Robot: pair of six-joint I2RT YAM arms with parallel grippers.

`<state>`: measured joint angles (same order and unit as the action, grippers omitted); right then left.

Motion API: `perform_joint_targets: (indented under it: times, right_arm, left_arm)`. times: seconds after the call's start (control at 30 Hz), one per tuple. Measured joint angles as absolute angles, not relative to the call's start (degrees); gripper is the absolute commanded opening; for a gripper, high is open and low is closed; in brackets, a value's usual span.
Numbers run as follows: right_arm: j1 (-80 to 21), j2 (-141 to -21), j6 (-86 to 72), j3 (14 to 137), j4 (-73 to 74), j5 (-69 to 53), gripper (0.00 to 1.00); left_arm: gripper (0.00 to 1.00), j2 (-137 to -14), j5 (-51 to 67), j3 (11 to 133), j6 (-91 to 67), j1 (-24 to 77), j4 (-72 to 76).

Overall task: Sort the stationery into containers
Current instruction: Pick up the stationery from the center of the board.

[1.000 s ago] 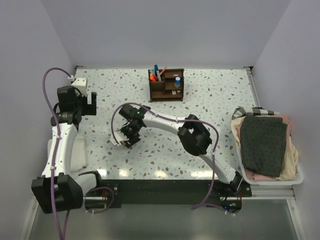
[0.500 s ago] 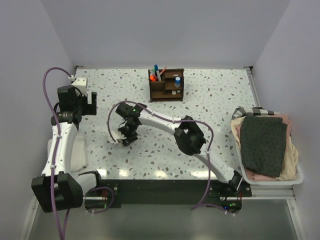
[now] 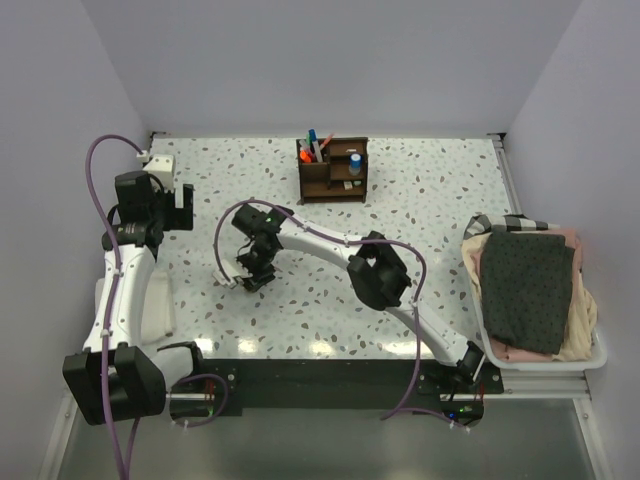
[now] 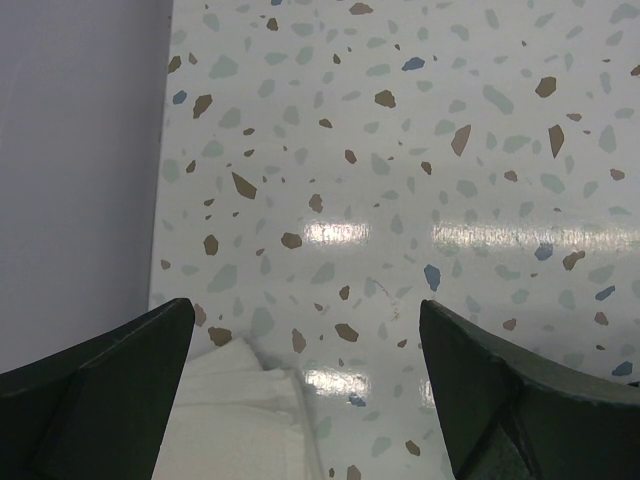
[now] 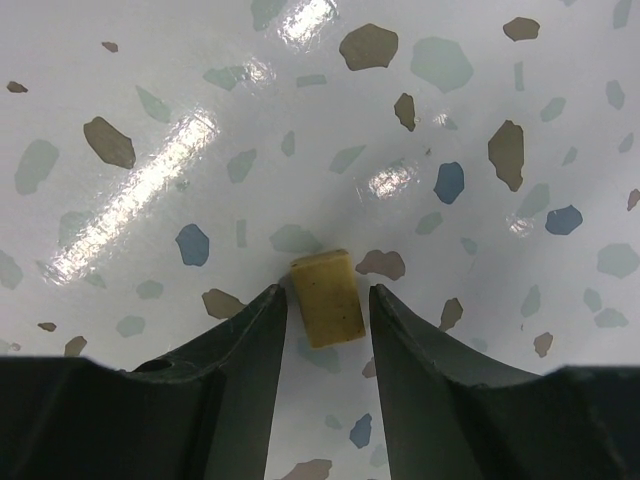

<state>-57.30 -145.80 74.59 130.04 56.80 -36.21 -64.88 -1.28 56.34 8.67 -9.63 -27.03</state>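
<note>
Speckled terrazzo tabletop fills the right wrist view, and right gripper (image 5: pixel 328 288) is down on it. Over the last second its jaws have drawn in from a wider spread to roughly half open, and the arm has settled slightly leftward in the overhead view. The jaws now stand on either side of a small tan eraser (image 5: pixel 325 305) lying flat between them. A sliver of table shows on both sides of it. It is bracketed, not yet pinched, and nothing has been lifted.

That suggests the pick of this piece is moments from closing. The squeeze needs to finish squarely, since the block sits a little skewed to the fingers and could twist or slide out.

Well beyond this gripper, toward the far edge and off to its right, stands the wooden organizer (image 3: pixel 333 172). Pens and markers (image 3: pixel 312 146) already stand upright in one compartment, so the eraser looks like a late item.

Further out on the opposite side, the left gripper (image 4: pixel 305 310) hangs spread fully wide, holding nothing. A white folded cloth (image 4: pixel 240 400) lies just under it.
</note>
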Motion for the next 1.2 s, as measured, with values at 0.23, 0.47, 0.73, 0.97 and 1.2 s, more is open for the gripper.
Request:
perform_joint_targets:
  times: [0.23, 0.47, 0.73, 0.97, 1.2]
  right_arm:
    - [-56.93, -145.43, 73.36, 129.23, 56.1, -36.21, 0.44]
    - [-56.64, -145.05, 72.6, 128.29, 55.44, -36.36, 0.44]
    - [-56.55, -144.18, 72.6, 126.61, 54.39, -36.42, 0.44]
    - [-56.31, -144.0, 72.58, 126.26, 54.72, -36.42, 0.33]
    - [-56.21, -144.03, 69.78, 126.43, 54.98, -36.38, 0.23]
  left_arm:
    - [1.0, -64.99, -1.23, 56.34, 8.6, -9.63, -27.03]
    - [1.0, -65.08, -0.86, 56.34, 8.58, -9.61, -27.03]
    - [1.0, -65.47, -0.78, 56.34, 8.56, -9.61, -27.0]
    - [1.0, -65.47, -0.73, 56.34, 8.56, -9.61, -27.0]
    - [1.0, -65.56, 0.12, 56.34, 8.49, -9.61, -26.98]
